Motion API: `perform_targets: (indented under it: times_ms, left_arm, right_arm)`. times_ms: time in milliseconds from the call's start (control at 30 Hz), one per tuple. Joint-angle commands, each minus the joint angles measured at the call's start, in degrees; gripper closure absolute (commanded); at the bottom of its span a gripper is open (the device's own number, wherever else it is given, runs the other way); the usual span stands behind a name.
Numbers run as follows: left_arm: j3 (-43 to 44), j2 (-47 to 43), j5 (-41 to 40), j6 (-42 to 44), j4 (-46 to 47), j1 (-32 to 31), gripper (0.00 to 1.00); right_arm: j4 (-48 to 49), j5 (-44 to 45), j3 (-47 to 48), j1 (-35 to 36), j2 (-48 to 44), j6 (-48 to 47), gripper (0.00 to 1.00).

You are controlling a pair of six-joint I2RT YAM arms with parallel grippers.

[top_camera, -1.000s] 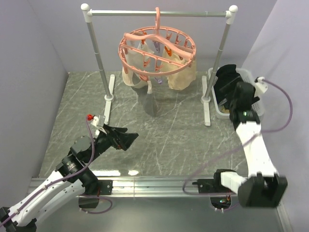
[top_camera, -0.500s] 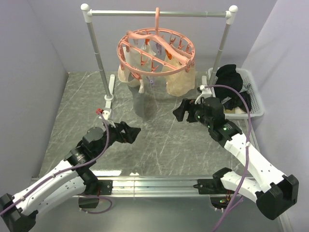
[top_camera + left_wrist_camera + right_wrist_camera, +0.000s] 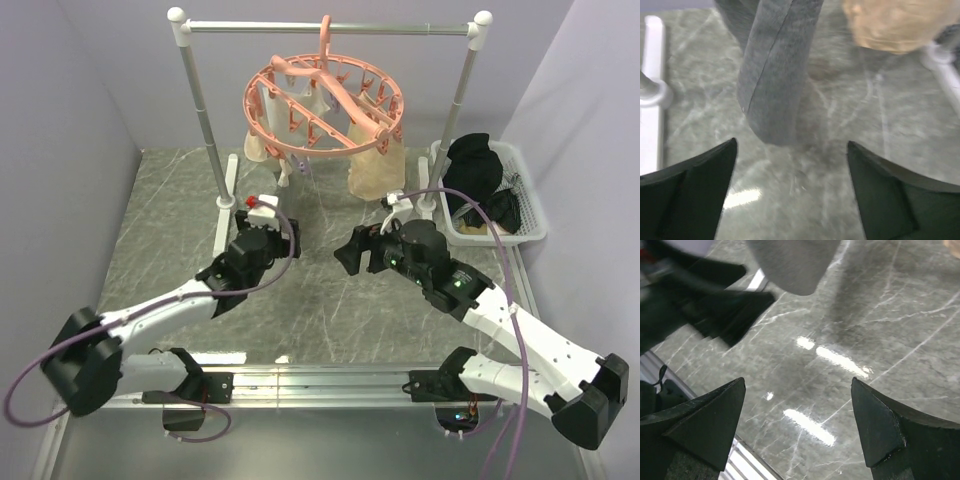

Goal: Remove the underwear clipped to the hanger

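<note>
The left gripper has its jaws spread wide and holds nothing. In its wrist view the lower end of the grey piece hangs at 12 o'clock, framed between the two jaws; I cannot tell whether it touches either one. The right gripper also has its jaws wide apart and empty, above the bare surface. The grey hem is at its 12 o'clock and the blurred left gripper at 10 o'clock.

From above, the hanger hangs tilted by its hook from the rail, at 12 o'clock of the surface. Two cream pieces of underwear are clipped to it, one at the ring's 9 o'clock and one at its 4 o'clock. The single grey piece shows clearly only in the wrist views.

One basket stands at 2 o'clock of the surface and holds a black heap; how many pieces are in it cannot be told. The two arms end near the hanger, the left at its 7 o'clock and the right at its 5 o'clock.
</note>
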Motion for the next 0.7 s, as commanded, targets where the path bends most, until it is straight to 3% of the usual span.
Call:
perform_targets:
  times_ms: [0,33,67,100,133,300,667]
  left_arm:
    - [4.1,4.9,-7.5,7.1,9.0,-0.1,0.08]
    - [4.7,6.8,-6.3,7.5,10.0,-0.1,0.17]
    - [5.9,7.7,-4.3,8.1,10.0,-0.1,0.33]
    - [6.6,8.5,-2.7,8.3,9.5,-0.1,0.75]
    - [7.4,9.3,-0.9,7.7,7.7,-0.1,0.99]
    - [5.9,8.1,0.1,2.4,7.8,-0.8,0.99]
    - [-2.0,-7.9,-0.2,-4.7,5.4,-4.7,0.99]
  right_arm:
    - [1.2,3.4,0.5,3.2,-2.0,0.0,0.07]
    - [1.0,4.1,0.9,3.4,-2.5,-0.1,0.07]
    - [0.5,4.2,1.1,3.6,-2.7,-0.2,0.07]
    - [0.4,4.2,1.3,4.1,-2.9,-0.4,0.08]
    - [0.4,4.2,1.5,4.2,-3.3,-0.9,0.08]
    - [-0.3,3.5,4.9,4.9,-3.2,-2.8,0.08]
    - [-1.9,2.7,18.9,8.2,4.0,-6.4,0.09]
